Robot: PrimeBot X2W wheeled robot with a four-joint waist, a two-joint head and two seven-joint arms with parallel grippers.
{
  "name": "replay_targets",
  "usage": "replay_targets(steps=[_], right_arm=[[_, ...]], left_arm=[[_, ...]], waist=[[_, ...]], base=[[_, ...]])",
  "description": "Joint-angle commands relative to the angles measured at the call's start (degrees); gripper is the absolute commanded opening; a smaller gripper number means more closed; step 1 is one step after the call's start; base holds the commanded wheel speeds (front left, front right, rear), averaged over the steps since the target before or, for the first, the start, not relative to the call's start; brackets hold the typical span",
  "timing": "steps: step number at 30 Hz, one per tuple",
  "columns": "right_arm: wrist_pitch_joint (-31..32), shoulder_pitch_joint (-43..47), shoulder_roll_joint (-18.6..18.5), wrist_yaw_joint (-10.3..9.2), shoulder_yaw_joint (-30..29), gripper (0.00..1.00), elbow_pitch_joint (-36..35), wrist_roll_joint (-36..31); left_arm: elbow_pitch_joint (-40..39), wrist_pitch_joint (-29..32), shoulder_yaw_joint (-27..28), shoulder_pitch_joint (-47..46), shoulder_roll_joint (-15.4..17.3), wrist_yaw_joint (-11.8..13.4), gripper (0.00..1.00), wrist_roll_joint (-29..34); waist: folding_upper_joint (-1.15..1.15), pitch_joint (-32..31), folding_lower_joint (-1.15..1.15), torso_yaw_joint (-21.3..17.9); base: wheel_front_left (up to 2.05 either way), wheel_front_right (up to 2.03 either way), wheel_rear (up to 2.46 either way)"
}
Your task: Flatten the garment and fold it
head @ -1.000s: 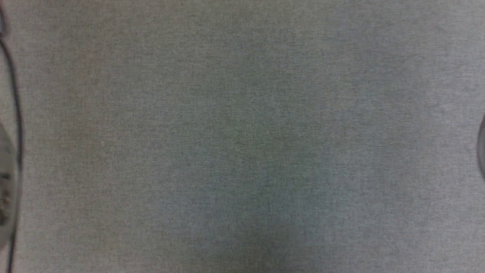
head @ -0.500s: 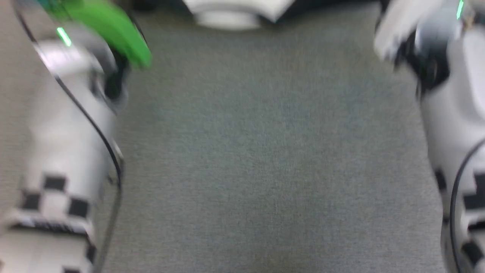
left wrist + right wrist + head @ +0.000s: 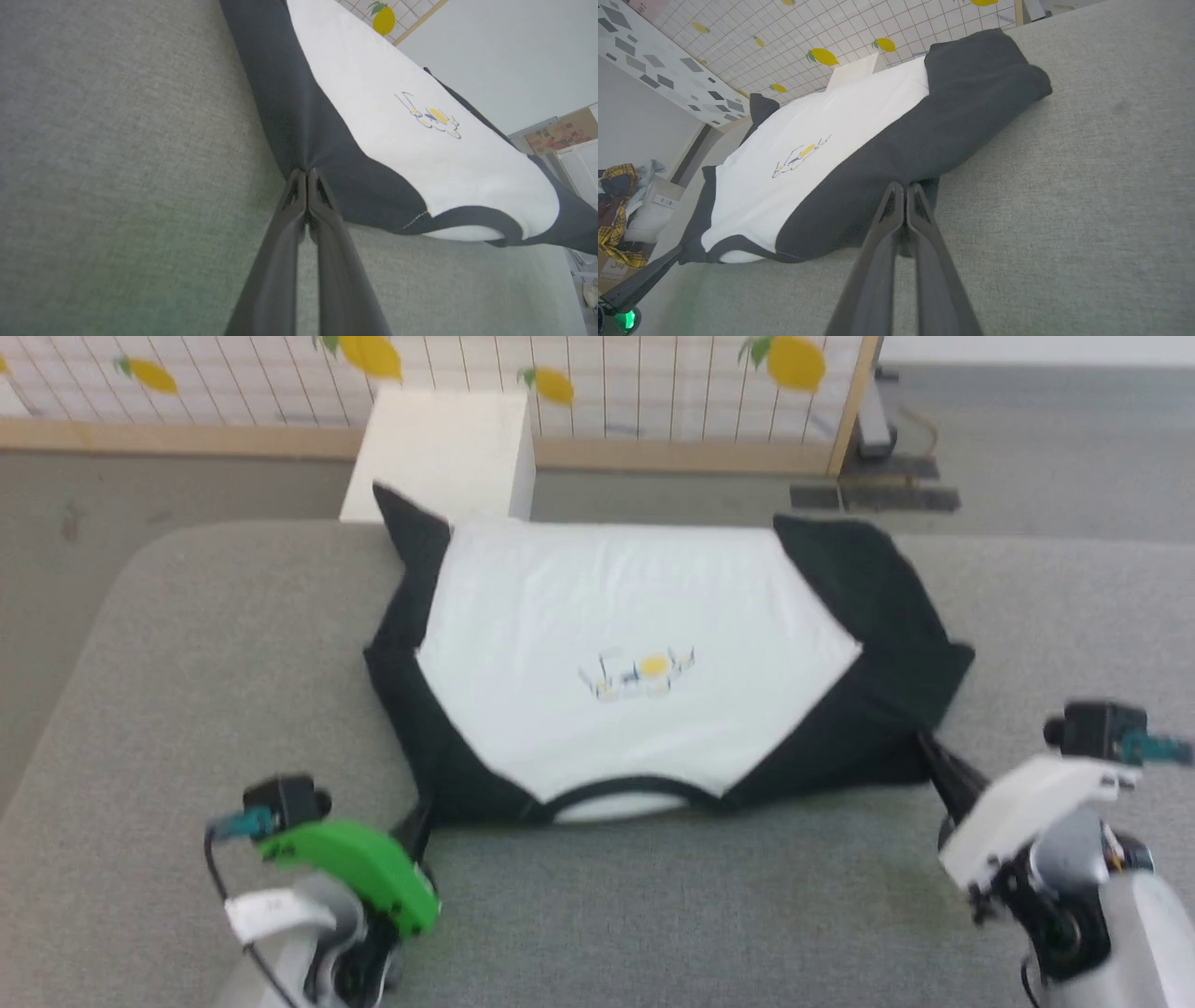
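Grey fabric is covering the tabletop [image 3: 187, 663] in the head view, and the garment [image 3: 635, 616] is hanging from both end effectors, swinging out over its far middle, white body up, yellow print showing, collar toward the near edge. My left end effector [image 3: 422, 817] and right end effector [image 3: 922, 742] are meeting its black sleeves on either side.

Left wrist view: my left end effector [image 3: 307, 171] is clenching the black sleeve's edge, creases running into the closed tips.

Right wrist view: my right end effector [image 3: 906, 185] is pinching the other black sleeve, tips pressed together.
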Motion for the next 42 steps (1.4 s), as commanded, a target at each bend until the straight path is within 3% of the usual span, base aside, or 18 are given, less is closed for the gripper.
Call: replay_targets(steps=[1, 12, 17, 19, 24, 32, 33, 34, 35, 36, 37, 42], right_arm=[[0.5, 2.7, 0.2, -0.08, -0.8, 0.00, -1.9, -0.4], [10.2, 21.9, 2.8, -0.08, -4.7, 0.00, -17.8, -6.0], [15.7, 26.8, 3.5, -0.08, -5.1, 0.00, -22.5, -8.1], [17.0, 28.0, 3.6, -0.08, -5.3, 0.00, -23.5, -8.9], [18.0, 28.5, 4.0, -0.08, -4.6, 0.00, -22.0, -9.8], [18.0, 27.0, 4.2, -0.08, -1.9, 0.00, -12.9, -11.9], [17.8, 26.6, 4.2, -0.08, -1.4, 0.00, -11.0, -12.0], [17.6, 26.3, 4.2, -0.08, -1.1, 0.00, -10.3, -12.2], [17.4, 26.2, 4.2, -0.08, -1.1, 0.00, -9.7, -12.2], [16.9, 25.9, 4.2, -0.08, -0.8, 0.76, -9.4, -12.5], [16.4, 25.7, 4.2, -0.08, -0.7, 1.00, -9.4, -12.7], [15.7, 25.2, 4.2, -0.08, -1.4, 1.00, -11.0, -12.0]], left_arm=[[-1.8, 0.8, 0.2, 3.3, 1.3, 1.2, 0.00, -0.1], [-19.4, 9.6, -0.5, 23.4, 4.7, 12.4, 0.00, -1.7], [-23.4, 14.8, -2.2, 28.3, 7.7, 17.9, 0.00, 0.0], [-24.5, 16.0, -2.4, 29.3, 7.8, 19.1, 0.00, -0.2], [-24.5, 17.2, -3.2, 29.7, 7.2, 19.6, 0.00, -0.8], [-21.2, 17.5, -3.9, 27.1, 6.1, 18.3, 0.00, -1.3], [-20.5, 17.3, -3.8, 26.9, 5.8, 18.1, 0.04, -1.4], [-20.2, 17.4, -3.8, 26.8, 5.7, 18.1, 0.60, -1.6], [-20.1, 16.9, -3.6, 26.6, 5.6, 18.0, 0.99, -1.6], [-20.0, 17.0, -3.6, 26.6, 5.7, 18.1, 1.00, -1.6], [-20.0, 17.2, -3.5, 26.7, 5.8, 18.3, 1.00, -1.7], [-22.5, 17.5, -1.8, 27.0, 7.4, 19.6, 1.00, -2.1]], waist=[[0.00, -5.9, 0.01, 0.4], [0.00, -9.2, 0.01, -0.6], [0.00, -9.5, 0.01, -0.8], [0.00, -9.6, 0.01, -0.8], [0.00, -9.3, 0.01, -0.8], [0.00, -8.4, 0.01, -0.8], [0.00, -8.4, 0.01, -0.8], [0.00, -8.4, 0.01, -0.9], [0.00, -8.5, 0.01, -0.9], [0.00, -8.7, 0.01, -1.0], [0.00, -8.8, 0.01, -1.1], [0.00, -9.8, 0.01, -1.4]], base=[[0.00, 0.00, 0.00], [0.00, 0.00, 0.00], [0.00, 0.00, 0.00], [0.00, 0.00, 0.00], [0.00, 0.00, 0.00], [0.00, 0.00, 0.00], [0.00, 0.00, 0.00], [0.00, 0.00, 0.00], [0.00, 0.00, 0.00], [0.00, 0.00, 0.00], [0.00, 0.00, 0.00], [0.00, 0.00, 0.00]])
